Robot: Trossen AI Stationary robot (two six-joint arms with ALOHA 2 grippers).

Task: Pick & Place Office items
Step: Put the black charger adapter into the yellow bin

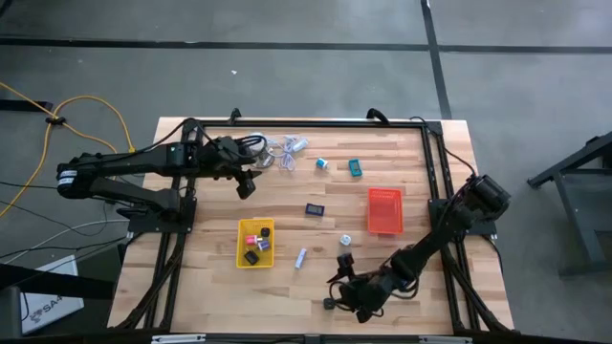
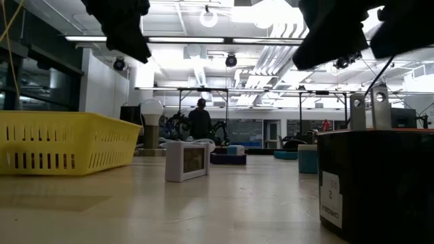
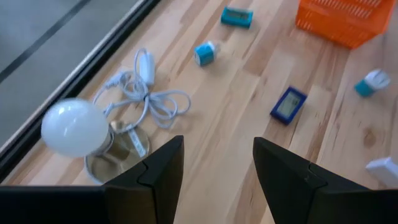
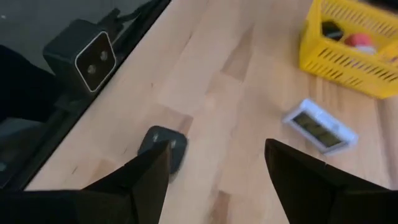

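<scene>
Black block [image 2: 376, 183], label "2"

Yellow tray [image 1: 255, 230], orange tray [image 1: 384, 211], corded white dome [image 3: 73, 126].

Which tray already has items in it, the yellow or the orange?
The yellow tray, left of the table's middle: it holds black and red items. The orange tray, toward the right, looks bare.

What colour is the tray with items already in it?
Yellow tray, clearest in the high view.
</scene>
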